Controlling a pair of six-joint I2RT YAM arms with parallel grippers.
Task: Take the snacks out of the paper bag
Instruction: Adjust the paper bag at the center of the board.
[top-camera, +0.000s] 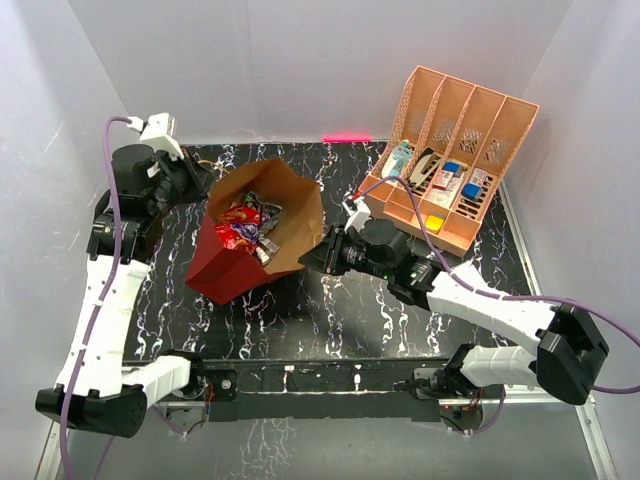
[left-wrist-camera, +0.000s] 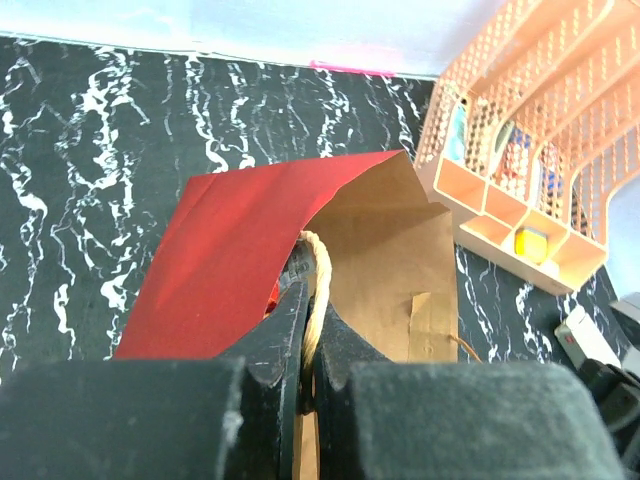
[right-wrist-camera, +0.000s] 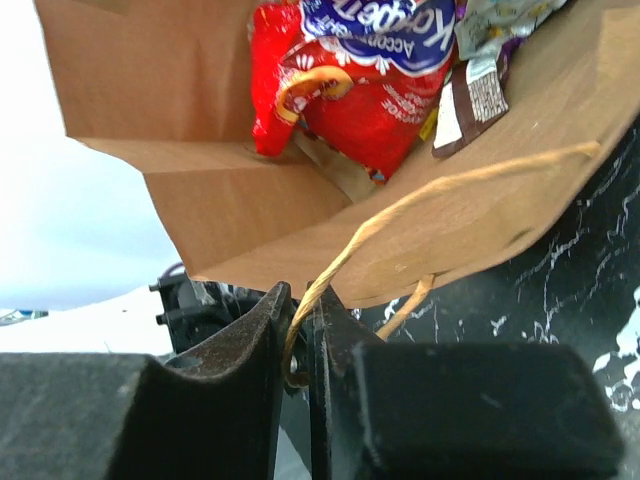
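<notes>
Snacks (top-camera: 248, 225) sit inside the paper bag (top-camera: 222, 272), which leans at the 9 o'clock side of the desk (top-camera: 300, 325). At the 4 o'clock edge of the bag's mouth, the right tool (right-wrist-camera: 298, 295) is pinched tight on a tan cord handle (right-wrist-camera: 440, 185). At 10 o'clock, the left tool (left-wrist-camera: 308, 290) is clamped on the second cord (left-wrist-camera: 318, 265). Both pulls spread the mouth, so this looks like the opening step, with no snack out yet. Next, one tool likely must release its cord and reach for the red packet (right-wrist-camera: 350, 90), keeping clear of the peach organizer (top-camera: 455, 160) at 2 o'clock.
</notes>
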